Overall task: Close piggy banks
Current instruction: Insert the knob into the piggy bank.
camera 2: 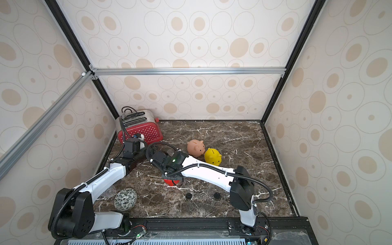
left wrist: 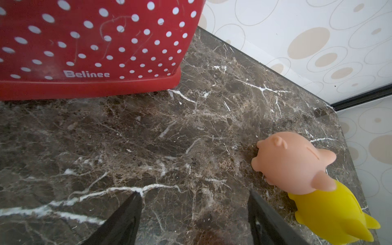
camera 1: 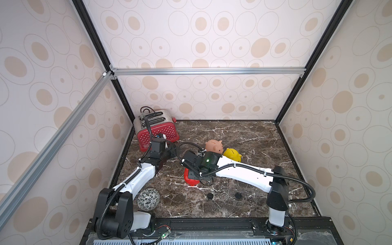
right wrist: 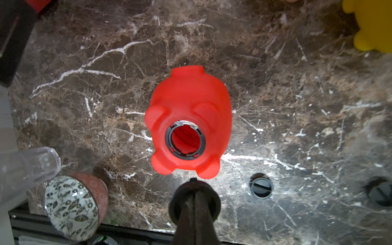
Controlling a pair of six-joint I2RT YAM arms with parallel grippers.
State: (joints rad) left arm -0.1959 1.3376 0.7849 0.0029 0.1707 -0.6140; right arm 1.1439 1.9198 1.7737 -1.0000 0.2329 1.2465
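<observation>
As the red piggy bank (right wrist: pixel 188 101) lies on its back near the middle of the worktop (camera 1: pixel 244 135), its belly hole (right wrist: pixel 185 139) is seen uncovered. The right claw (right wrist: pixel 194 184), just beside it, is clamped tight on a black plug (right wrist: pixel 214 201). The peach-pink piggy bank (camera 1: pixel 214 146) and yellow piggy bank (camera 1: pixel 233 155) are found touching, farther right. The left claw (left wrist: pixel 194 192) is held wide apart, empty, by the toaster (camera 1: pixel 156 129).
</observation>
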